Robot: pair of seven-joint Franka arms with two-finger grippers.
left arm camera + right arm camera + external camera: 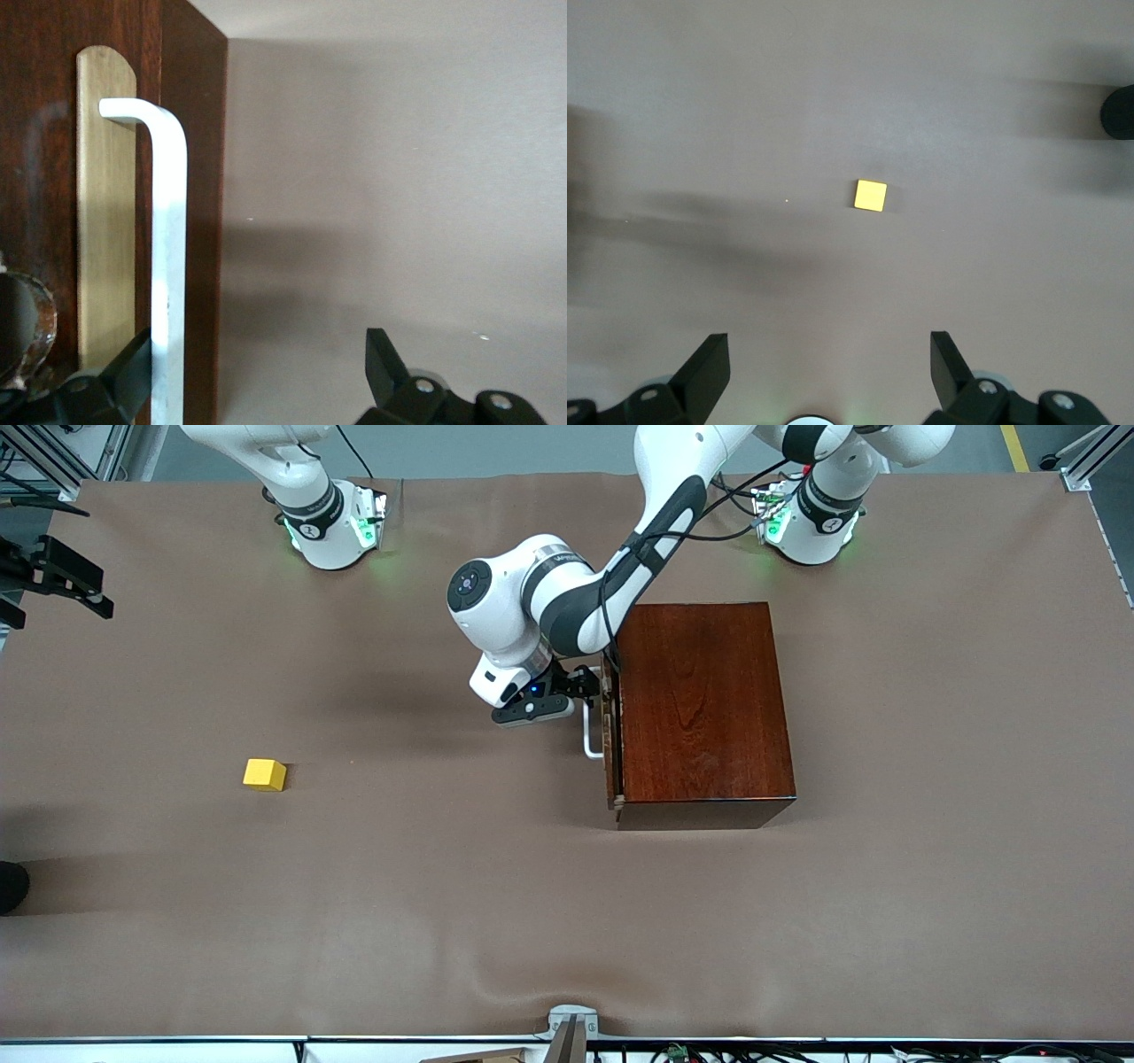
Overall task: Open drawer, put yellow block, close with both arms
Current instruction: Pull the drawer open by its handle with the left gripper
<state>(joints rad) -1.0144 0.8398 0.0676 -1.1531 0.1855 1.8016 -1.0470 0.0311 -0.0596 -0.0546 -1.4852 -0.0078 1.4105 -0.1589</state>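
Drawer looks barely open; I have the left gripper spread around its handle. Right gripper spread above yellow block, unplaced.

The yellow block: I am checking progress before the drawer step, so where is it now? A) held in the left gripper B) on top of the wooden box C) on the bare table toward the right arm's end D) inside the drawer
C: the yellow block lies alone on the table, well apart from the wooden box, with no gripper touching it.
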